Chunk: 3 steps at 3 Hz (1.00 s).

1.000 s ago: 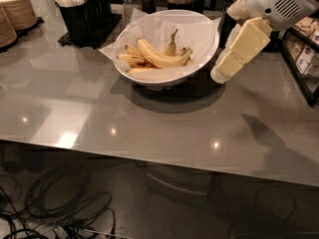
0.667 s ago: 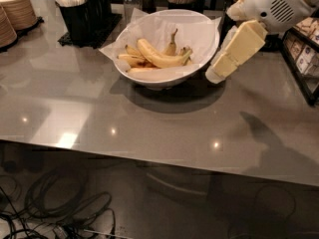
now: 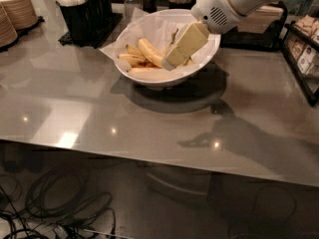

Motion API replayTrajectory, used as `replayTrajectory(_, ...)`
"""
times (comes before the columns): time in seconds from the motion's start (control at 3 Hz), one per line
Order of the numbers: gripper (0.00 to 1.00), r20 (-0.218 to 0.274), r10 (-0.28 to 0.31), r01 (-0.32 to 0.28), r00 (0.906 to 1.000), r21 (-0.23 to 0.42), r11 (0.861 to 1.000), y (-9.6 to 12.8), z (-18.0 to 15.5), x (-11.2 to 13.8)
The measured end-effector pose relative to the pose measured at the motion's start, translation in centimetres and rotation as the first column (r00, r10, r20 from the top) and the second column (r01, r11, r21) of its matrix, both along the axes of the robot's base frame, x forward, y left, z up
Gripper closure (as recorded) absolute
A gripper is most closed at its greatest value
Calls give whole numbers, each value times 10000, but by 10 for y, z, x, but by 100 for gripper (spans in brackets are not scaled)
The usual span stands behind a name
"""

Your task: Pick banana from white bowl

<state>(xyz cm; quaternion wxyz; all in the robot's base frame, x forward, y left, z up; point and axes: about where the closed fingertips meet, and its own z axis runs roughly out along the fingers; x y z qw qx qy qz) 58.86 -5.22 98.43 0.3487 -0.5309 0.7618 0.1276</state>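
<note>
A large white bowl [image 3: 199,63] lined with white paper stands on the grey counter at the back middle. Several bananas lie in it; the plumpest, smooth yellow banana [image 3: 149,51] lies diagonally in the middle, its stem end hidden behind the gripper. My gripper [image 3: 172,61], with cream-coloured fingers, reaches down from the upper right into the bowl, its tip just right of the banana's lower end. The white arm [image 3: 234,4] extends up and to the right.
Stacked tan paper bowls [image 3: 15,14] stand at the far left. A black caddy [image 3: 84,14] with white packets stands left of the bowl. A black rack [image 3: 304,54] with packets is at the right edge. Cables lie on the floor below the counter.
The gripper has moved left from beside the bowl's right rim to over and into the bowl, next to the bananas. The view has not shifted.
</note>
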Motion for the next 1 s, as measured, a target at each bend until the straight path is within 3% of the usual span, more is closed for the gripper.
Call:
replayTrajectory(0.33, 0, 20, 23, -23, 10000, 35, 10000, 4, -1, 3)
replayTrajectory(0.67, 0, 106, -398, 394, 9991, 394, 9984, 1, -1, 13)
replayTrajectory(1.0, 0, 266, -680, 656, 9973, 836, 9943, 18, -3, 44)
